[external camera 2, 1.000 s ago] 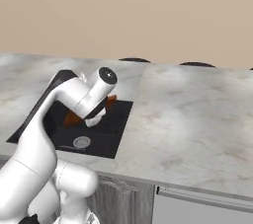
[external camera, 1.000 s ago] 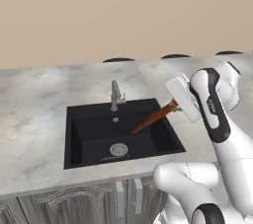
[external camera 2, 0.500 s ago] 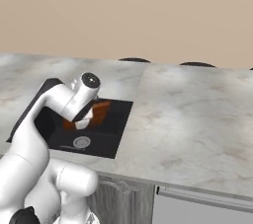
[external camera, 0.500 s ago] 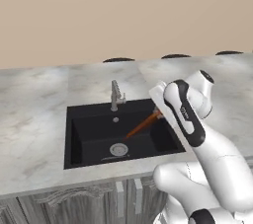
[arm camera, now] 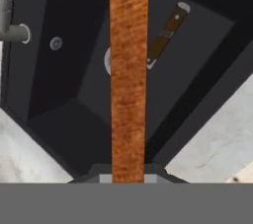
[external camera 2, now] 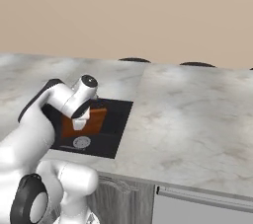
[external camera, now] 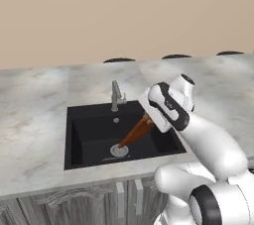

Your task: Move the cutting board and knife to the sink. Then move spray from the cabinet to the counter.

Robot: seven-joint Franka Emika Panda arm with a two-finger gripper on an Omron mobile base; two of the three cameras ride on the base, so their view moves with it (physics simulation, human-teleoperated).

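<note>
My gripper (external camera: 150,116) is shut on the upper edge of the reddish-brown cutting board (external camera: 135,132), which slants down into the dark sink (external camera: 89,144) with its lower end near the drain. From the right, the board (external camera 2: 94,121) stands on edge in the basin (external camera 2: 120,117) under the hand (external camera 2: 80,121). In the hand view the board (arm camera: 128,70) runs as a narrow strip straight up from the gripper (arm camera: 128,176). The knife (arm camera: 166,32) lies on the sink floor (arm camera: 49,85) beside it, dark handle showing, blade partly behind the board.
The grey faucet (external camera: 116,95) rises at the sink's back rim, close to the left of the hand. Marble counter (external camera: 34,100) spreads around the basin, widest on the right (external camera 2: 192,119). Dark rounded shapes (external camera: 119,60) line the counter's far edge. Grey wood fronts (external camera: 74,201) sit below.
The arm has swung left and down, carrying the cutting board from the sink's right edge deeper into the basin. The gripper stays shut on it.
</note>
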